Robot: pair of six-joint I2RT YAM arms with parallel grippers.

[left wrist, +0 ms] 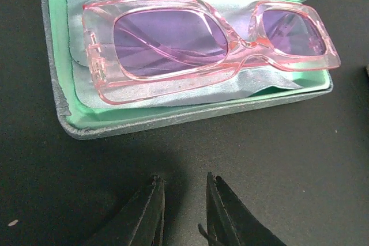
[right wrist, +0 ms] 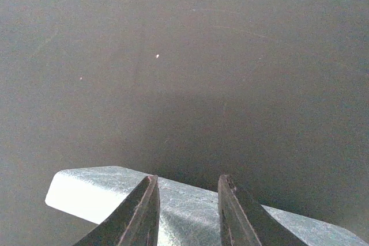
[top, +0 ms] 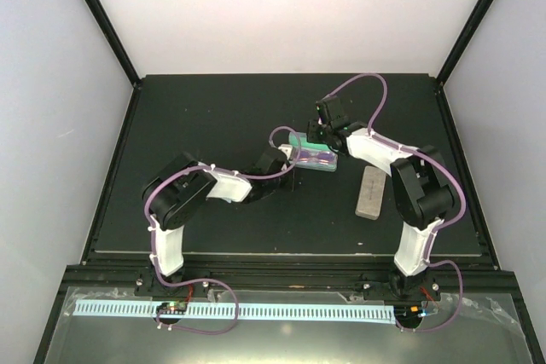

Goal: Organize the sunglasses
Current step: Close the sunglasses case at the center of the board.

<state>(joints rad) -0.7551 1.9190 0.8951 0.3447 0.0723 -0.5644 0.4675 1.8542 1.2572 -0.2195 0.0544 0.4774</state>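
The pink sunglasses (left wrist: 167, 41) lie folded on a light blue cloth (left wrist: 86, 4) inside an open blue-grey case (left wrist: 57, 84) with a green lining. In the top view the sunglasses (top: 314, 156) and the case (top: 298, 141) sit at the table's middle. My left gripper (left wrist: 183, 177) is open and empty over bare table just in front of the case; it also shows in the top view (top: 288, 159). My right gripper (right wrist: 188, 177) is open, its fingertips right over the case's raised lid (right wrist: 98, 191); in the top view it (top: 318, 132) is behind the case. The black sunglasses are out of view.
A closed beige-grey case (top: 371, 192) lies to the right of the open case, beside the right arm. The black table (top: 213, 108) is walled by white panels at the back and sides, with a raised black rim along its edges.
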